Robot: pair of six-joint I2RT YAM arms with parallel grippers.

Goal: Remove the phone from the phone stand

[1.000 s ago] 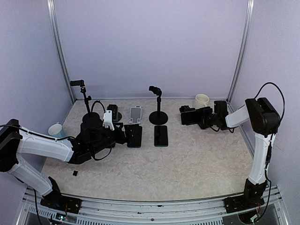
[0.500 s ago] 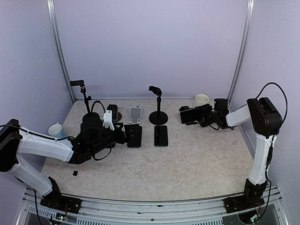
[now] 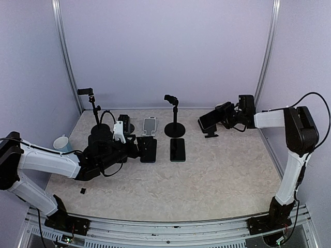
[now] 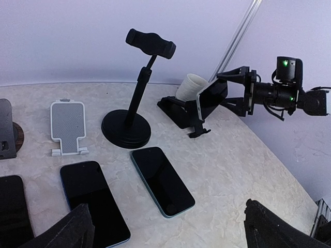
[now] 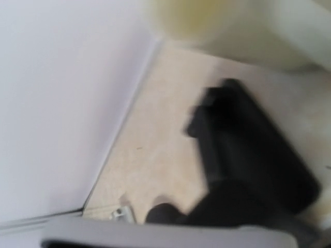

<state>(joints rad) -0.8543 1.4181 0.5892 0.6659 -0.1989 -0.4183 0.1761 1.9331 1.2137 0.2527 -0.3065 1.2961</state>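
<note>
Black phone (image 4: 211,95), clamped in the right gripper (image 4: 230,93), hangs tilted above the phone stand (image 4: 175,109); left gripper (image 4: 170,231) gapes wide.

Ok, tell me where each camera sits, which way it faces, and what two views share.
Top external: high behind the robot, looking down over the table; it shows both the left gripper and the right gripper.
Left wrist: low over the table, facing across it toward the right gripper; its own fingers edge the bottom.
Right wrist: blurred, looking down at the dark phone stand and a pale cup; no fingers clearly seen.
Shared: top external and left wrist both show the right gripper holding the phone.
</note>
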